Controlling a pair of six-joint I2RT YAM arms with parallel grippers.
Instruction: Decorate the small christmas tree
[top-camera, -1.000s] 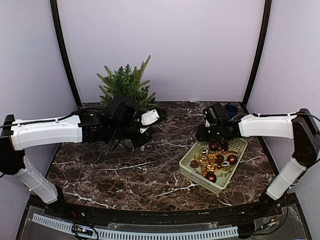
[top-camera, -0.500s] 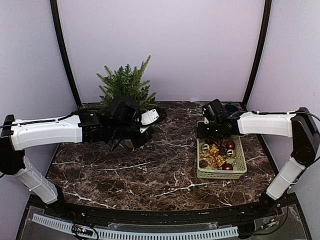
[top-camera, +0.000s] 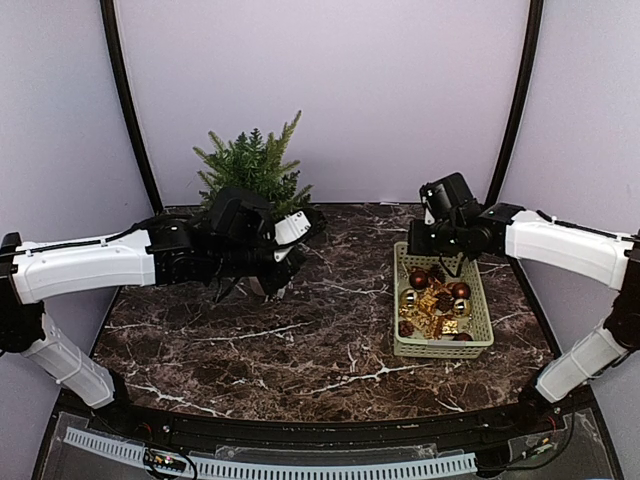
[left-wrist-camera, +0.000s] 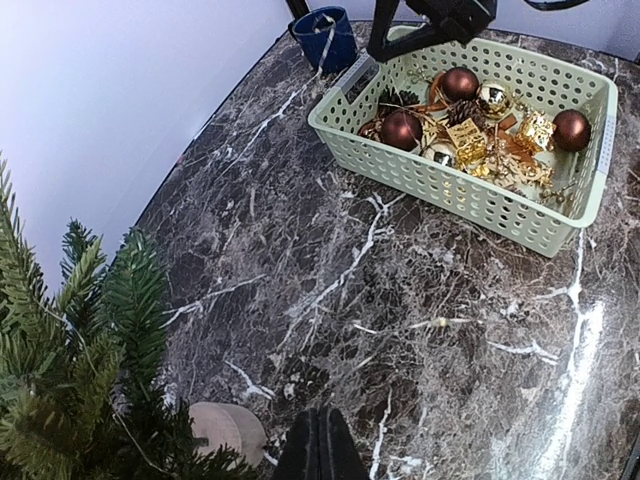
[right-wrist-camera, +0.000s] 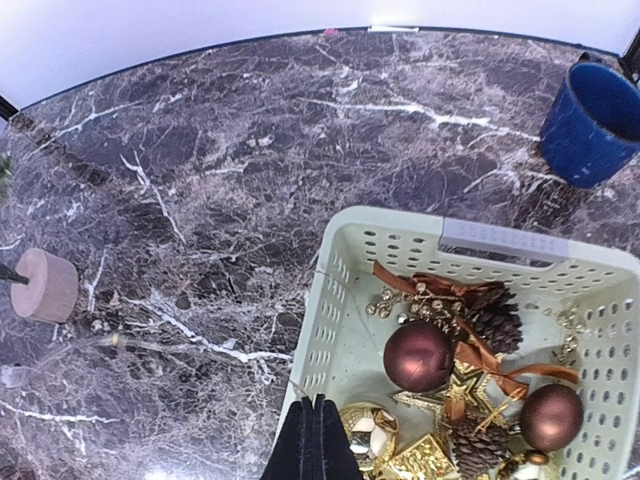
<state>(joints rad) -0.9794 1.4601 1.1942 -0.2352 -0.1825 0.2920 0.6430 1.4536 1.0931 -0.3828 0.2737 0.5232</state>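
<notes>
Basket (top-camera: 440, 348) swung square. My right gripper (right-wrist-camera: 315, 405): above its far end, fingers together, empty. Left gripper (left-wrist-camera: 320, 420): together, by tree (top-camera: 250, 165), back left. Risk: descending shut, I shove basket again.

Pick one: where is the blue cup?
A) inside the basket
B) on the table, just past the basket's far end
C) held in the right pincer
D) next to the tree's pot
B: the blue cup stands on the table, outside the far rim of the basket.
</notes>
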